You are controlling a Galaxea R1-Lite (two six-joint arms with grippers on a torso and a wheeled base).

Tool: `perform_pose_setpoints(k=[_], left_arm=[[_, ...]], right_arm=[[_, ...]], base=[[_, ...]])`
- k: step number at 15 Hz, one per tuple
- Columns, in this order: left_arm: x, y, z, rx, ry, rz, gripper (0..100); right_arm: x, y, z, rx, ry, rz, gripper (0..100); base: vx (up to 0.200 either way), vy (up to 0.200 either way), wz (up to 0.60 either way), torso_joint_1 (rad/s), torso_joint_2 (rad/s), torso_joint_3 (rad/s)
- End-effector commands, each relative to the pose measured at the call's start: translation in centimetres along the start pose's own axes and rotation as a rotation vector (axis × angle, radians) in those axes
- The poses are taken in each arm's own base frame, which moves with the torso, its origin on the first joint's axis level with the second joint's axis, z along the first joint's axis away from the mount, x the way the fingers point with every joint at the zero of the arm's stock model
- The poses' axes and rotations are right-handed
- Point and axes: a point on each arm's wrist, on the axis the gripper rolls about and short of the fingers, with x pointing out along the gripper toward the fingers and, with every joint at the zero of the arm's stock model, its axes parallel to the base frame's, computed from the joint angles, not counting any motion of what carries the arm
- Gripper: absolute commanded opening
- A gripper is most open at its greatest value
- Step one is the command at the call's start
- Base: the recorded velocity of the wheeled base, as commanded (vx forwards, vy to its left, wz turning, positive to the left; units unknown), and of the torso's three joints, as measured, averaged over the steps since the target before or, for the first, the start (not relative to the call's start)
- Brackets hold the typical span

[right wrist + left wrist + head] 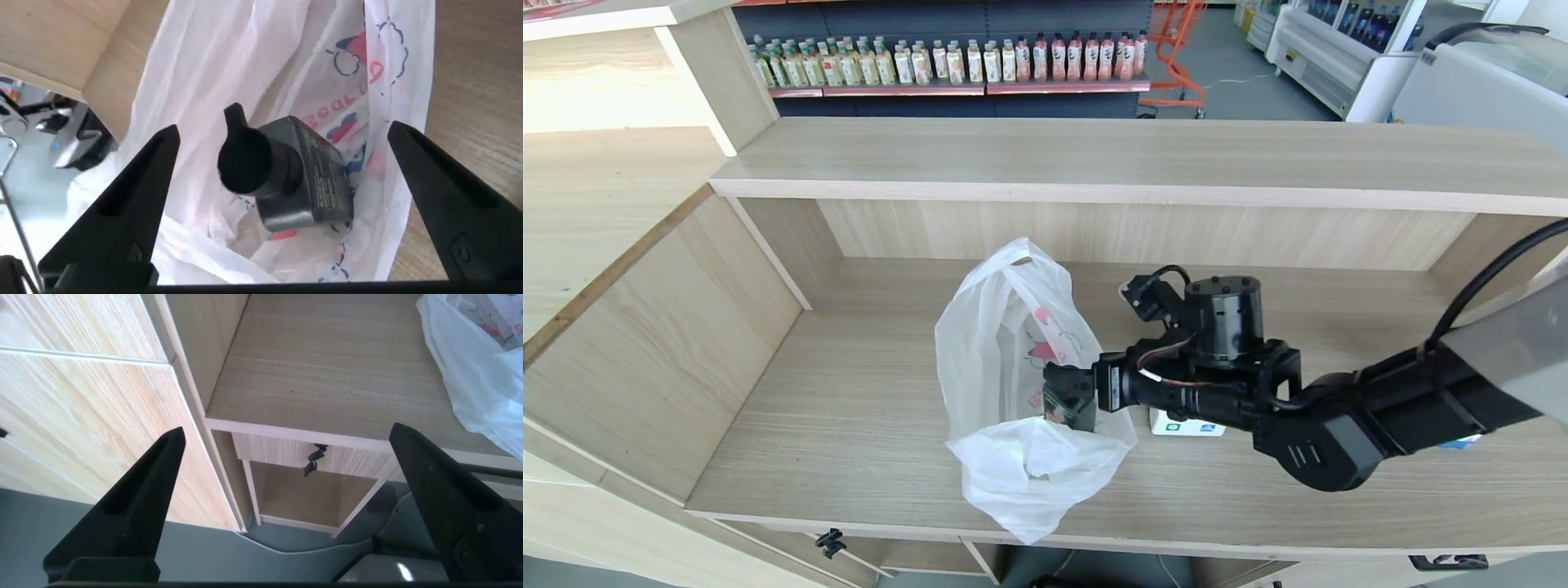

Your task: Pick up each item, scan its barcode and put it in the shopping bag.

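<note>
A white plastic shopping bag [1021, 384] stands open on the wooden counter [849, 425]. My right gripper [1058, 398] is at the bag's mouth, coming in from the right. In the right wrist view this gripper [283, 135] is open wide. Beyond its fingers [122, 212] a dark grey bottle [302, 184] with a black cap lies inside the bag [245, 49], touching neither finger. My left gripper [288, 434] is open with nothing in it. It hangs off the counter's front left corner, near the front edge [327, 441], with the bag [482, 367] further along the counter.
A small white box [1186, 425] with coloured stickers sits on the counter under my right arm. The counter is a recess with a back wall, a left side wall [662, 343] and a shelf [1135, 155] over it. A drawer handle [315, 459] hangs below the front edge.
</note>
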Motion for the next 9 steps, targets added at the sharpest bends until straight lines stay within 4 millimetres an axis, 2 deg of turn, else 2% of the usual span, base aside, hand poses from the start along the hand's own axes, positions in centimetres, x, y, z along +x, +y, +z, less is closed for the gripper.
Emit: perform_pose_setpoints(k=[1, 3, 4, 5, 6, 9], left_arm=[[0.0, 0.0, 0.0, 0.000, -0.002, 0.001, 100], [0.0, 0.0, 0.0, 0.000, 0.000, 0.001, 100], [0.0, 0.0, 0.0, 0.000, 0.000, 0.001, 100], [0.0, 0.0, 0.0, 0.000, 0.000, 0.001, 100], [0.0, 0.0, 0.0, 0.000, 0.000, 0.001, 100], [0.0, 0.0, 0.0, 0.000, 0.000, 0.001, 100]], right_arm=[[-8.1, 0.7, 4.6, 0.168, -0.143, -0.002, 100], [-13.4, 1.4, 6.1, 0.249, -0.210, -0.001, 100], [-13.4, 1.4, 6.1, 0.249, -0.210, -0.001, 100], [-17.2, 0.6, 6.8, 0.221, -0.223, -0.090, 100], [-18.1, 0.1, 6.6, 0.178, -0.213, -0.134, 100], [-19.2, -1.2, 5.6, 0.169, -0.205, -0.201, 100]], base=[[0.000, 0.000, 0.00, 0.000, 0.00, 0.000], [0.000, 0.000, 0.00, 0.000, 0.00, 0.000], [0.000, 0.000, 0.00, 0.000, 0.00, 0.000], [0.000, 0.000, 0.00, 0.000, 0.00, 0.000], [0.000, 0.000, 0.00, 0.000, 0.00, 0.000], [0.000, 0.000, 0.00, 0.000, 0.00, 0.000]])
